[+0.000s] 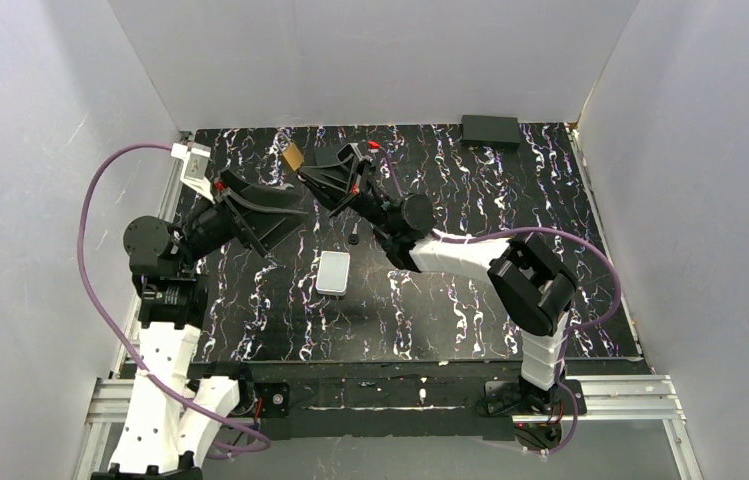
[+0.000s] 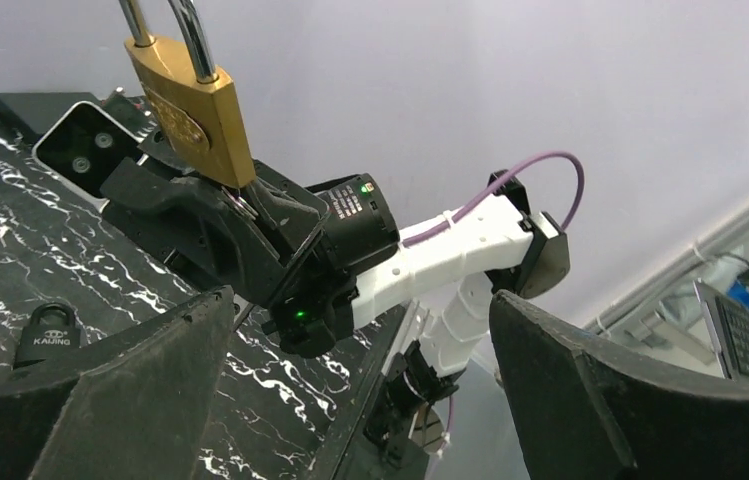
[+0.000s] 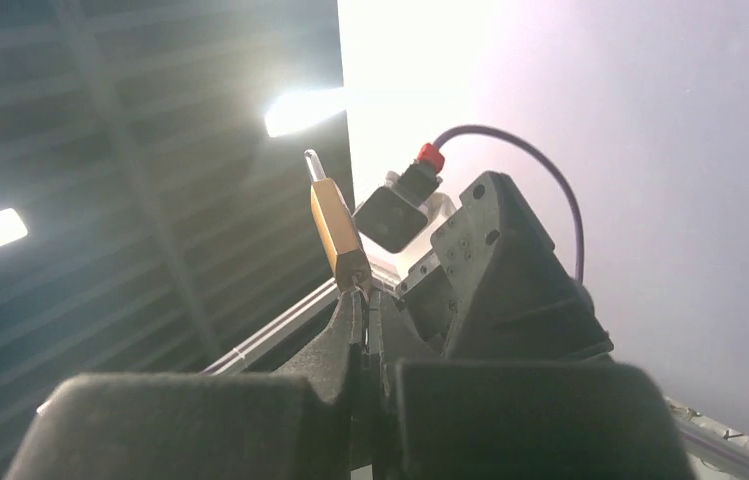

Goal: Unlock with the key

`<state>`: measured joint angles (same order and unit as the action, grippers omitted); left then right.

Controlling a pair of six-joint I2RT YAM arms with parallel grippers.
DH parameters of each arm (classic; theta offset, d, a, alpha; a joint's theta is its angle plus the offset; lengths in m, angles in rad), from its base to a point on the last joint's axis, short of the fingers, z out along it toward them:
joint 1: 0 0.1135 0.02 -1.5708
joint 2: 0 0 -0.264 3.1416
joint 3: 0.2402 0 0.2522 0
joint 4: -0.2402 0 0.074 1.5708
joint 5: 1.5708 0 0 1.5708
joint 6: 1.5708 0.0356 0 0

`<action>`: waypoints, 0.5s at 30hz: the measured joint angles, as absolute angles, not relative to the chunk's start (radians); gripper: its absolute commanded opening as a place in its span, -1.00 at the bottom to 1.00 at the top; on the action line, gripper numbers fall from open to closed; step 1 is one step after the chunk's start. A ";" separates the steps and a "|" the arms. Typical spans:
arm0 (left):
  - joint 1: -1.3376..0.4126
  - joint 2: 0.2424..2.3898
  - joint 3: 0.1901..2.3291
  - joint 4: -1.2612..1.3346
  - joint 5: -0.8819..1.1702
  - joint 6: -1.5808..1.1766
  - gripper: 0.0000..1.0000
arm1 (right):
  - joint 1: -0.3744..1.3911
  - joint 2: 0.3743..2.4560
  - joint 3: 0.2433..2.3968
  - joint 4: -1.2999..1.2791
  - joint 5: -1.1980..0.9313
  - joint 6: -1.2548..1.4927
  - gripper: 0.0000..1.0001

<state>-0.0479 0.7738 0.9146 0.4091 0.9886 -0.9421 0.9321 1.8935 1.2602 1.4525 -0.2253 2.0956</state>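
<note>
key (image 3: 352, 268) in right hand (image 3: 363, 303) under padlock (image 3: 333, 218) — top view alone: silver slab (image 1: 332, 272)

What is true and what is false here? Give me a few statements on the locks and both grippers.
1. The left gripper has its jaws wide open, holding nothing. True.
2. The brass padlock lies on the table. False: it is up in the air, standing on the tips of the right gripper.
3. The right jaws are shut on the key, right under the brass padlock. True.
4. The small black padlock is between the left jaws. False: it lies on the table, apart from both grippers.
</note>
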 measured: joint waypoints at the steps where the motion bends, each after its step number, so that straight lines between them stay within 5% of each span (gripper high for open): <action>1: -0.048 0.766 0.921 0.377 0.974 -0.930 0.97 | 0.929 1.893 1.260 1.448 -0.224 2.095 -0.97; 10: -0.047 0.761 1.135 -0.086 0.709 -0.727 0.86 | 0.920 1.893 1.207 1.401 -0.225 2.090 -0.97; 15: -0.047 0.776 1.138 -0.192 0.607 -0.714 0.55 | 0.910 1.887 1.146 1.365 -0.239 2.043 -0.97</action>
